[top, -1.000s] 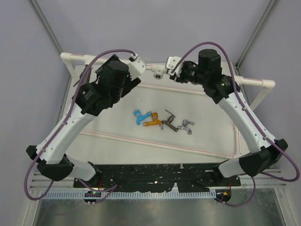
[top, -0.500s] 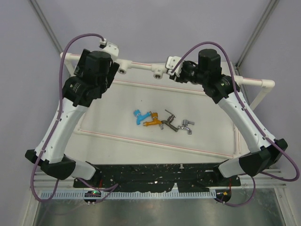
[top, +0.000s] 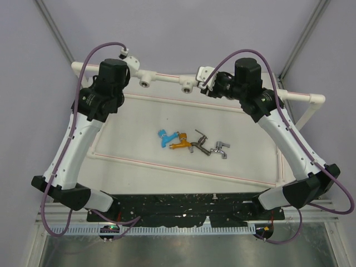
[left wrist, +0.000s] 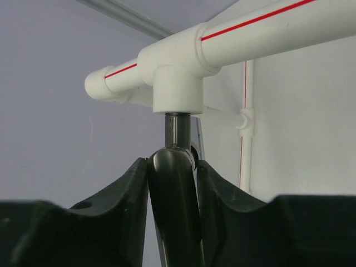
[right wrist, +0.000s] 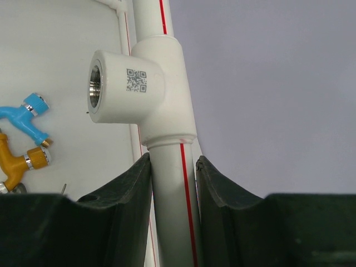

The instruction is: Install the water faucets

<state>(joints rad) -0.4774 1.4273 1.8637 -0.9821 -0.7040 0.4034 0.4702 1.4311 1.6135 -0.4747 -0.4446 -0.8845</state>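
Note:
My left gripper (left wrist: 171,162) is shut on the larger dark-grey faucet (left wrist: 173,132), whose stem enters the downward socket of a white tee (left wrist: 177,83) on the pipe frame. From above, that gripper (top: 118,71) sits at the frame's back left corner and hides the faucet. My right gripper (right wrist: 173,162) is shut on the white pipe (right wrist: 177,194) just below a tee with an empty metal-lined socket (right wrist: 95,84); in the top view it is (top: 213,83). Blue (top: 163,137), orange (top: 179,143), dark metal (top: 198,142) and chrome (top: 220,149) faucets lie together mid-mat.
The white pipe frame (top: 300,96) runs along the back and sides of the white mat (top: 139,178). Two open sockets (top: 146,83) (top: 187,87) face forward on the back pipe between the grippers. Blue (right wrist: 25,115) and orange (right wrist: 23,162) faucets show in the right wrist view.
My left arm has swung left along the back pipe to the corner tee, and its jaws have closed on the dark-grey faucet. The right arm has not moved.

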